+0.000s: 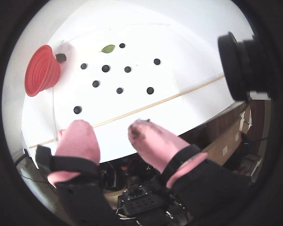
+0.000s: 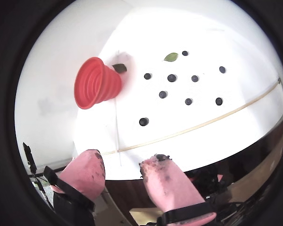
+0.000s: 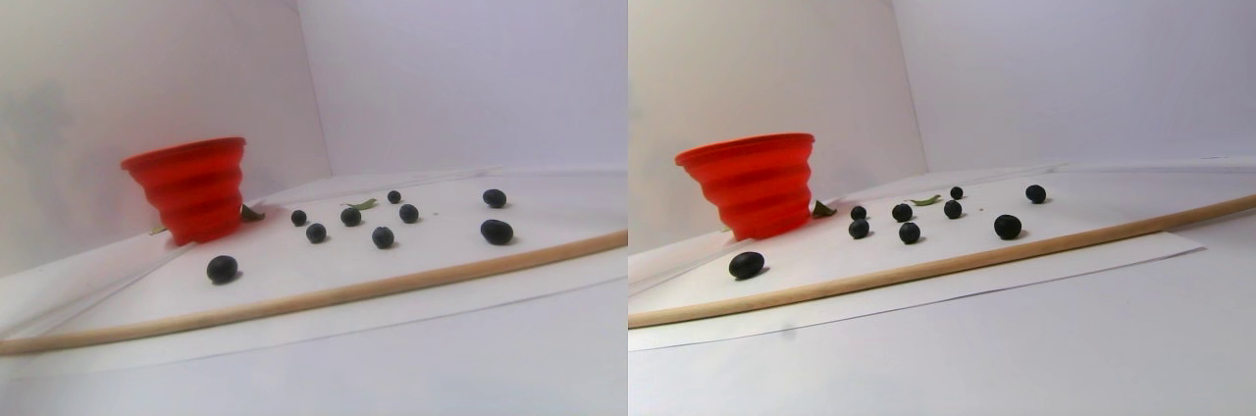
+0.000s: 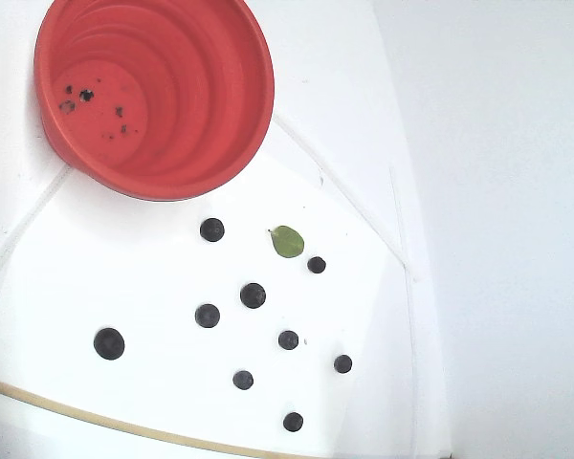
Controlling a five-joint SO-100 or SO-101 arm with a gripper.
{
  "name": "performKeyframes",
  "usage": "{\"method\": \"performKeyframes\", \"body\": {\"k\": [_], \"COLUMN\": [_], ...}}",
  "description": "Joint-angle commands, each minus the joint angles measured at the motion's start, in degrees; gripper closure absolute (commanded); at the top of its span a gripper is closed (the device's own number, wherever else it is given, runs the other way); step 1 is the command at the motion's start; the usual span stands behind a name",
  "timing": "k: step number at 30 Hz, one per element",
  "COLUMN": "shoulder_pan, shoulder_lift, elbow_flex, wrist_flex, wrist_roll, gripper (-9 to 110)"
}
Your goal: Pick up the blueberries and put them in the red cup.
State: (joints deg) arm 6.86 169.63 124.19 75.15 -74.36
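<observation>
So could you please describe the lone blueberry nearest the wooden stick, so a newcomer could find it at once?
Start at the red cup at the top left of the fixed view, then look down toward the wooden stick. The blueberry sits alone at the far left, apart from the clustered others, and looks the largest.

Red cup upright; blueberries scattered beside; wooden rod in front.

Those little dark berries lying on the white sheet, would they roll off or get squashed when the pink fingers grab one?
The blueberries look round and lie loose on flat paper, so a nudge would likely send one rolling. They are small beside the fingers, so a slightly off grab may miss. Dark smears on one fingertip hint that they squash easily.
</observation>
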Motion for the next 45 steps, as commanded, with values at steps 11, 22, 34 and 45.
{"method": "performKeyframes", "body": {"k": [11,22,34,45], "shoulder_pan": [1.5,1.4,2.4,4.3], "shoulder_lift": [-10.3,-18.7,-24.5,-29.1], "elbow_flex": [0.9,5.2,8.8,11.1], "wrist_flex": [-10.6,-18.8,-24.1,-29.1], "wrist_roll": [-8.9,-14.5,-20.3,-23.6], "gripper": [86,86,86,86]}}
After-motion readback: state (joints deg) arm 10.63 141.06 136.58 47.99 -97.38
